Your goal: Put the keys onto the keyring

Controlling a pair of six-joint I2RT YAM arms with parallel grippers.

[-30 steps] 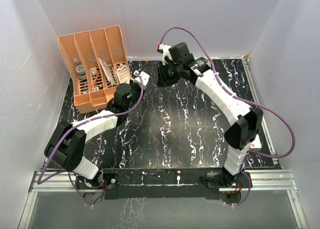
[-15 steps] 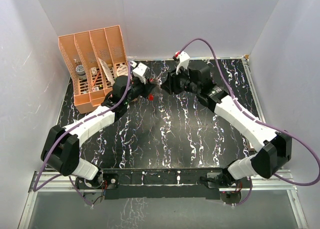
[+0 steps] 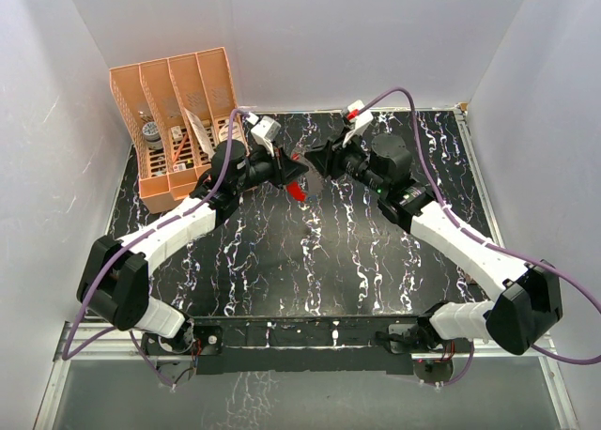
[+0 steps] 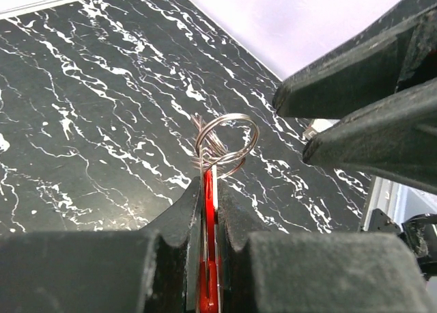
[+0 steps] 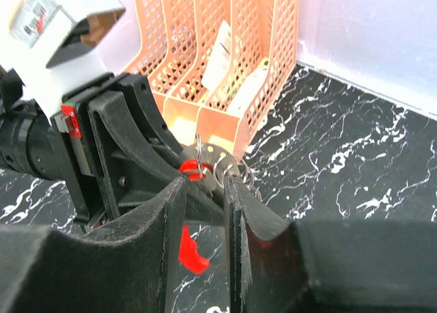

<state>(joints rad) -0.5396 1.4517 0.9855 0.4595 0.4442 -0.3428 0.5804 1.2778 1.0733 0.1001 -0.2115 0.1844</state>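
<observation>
Keyring (image 4: 208,193) tight in left jaws (right ajar)

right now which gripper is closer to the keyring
Left. The left gripper is shut on the keyring, clamping its red strip; the right gripper hangs just beside its wire loop, jaws slightly apart.

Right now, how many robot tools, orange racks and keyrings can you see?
tools: 2 (left tool, right tool)
orange rack: 1
keyring: 1
total: 4
</observation>
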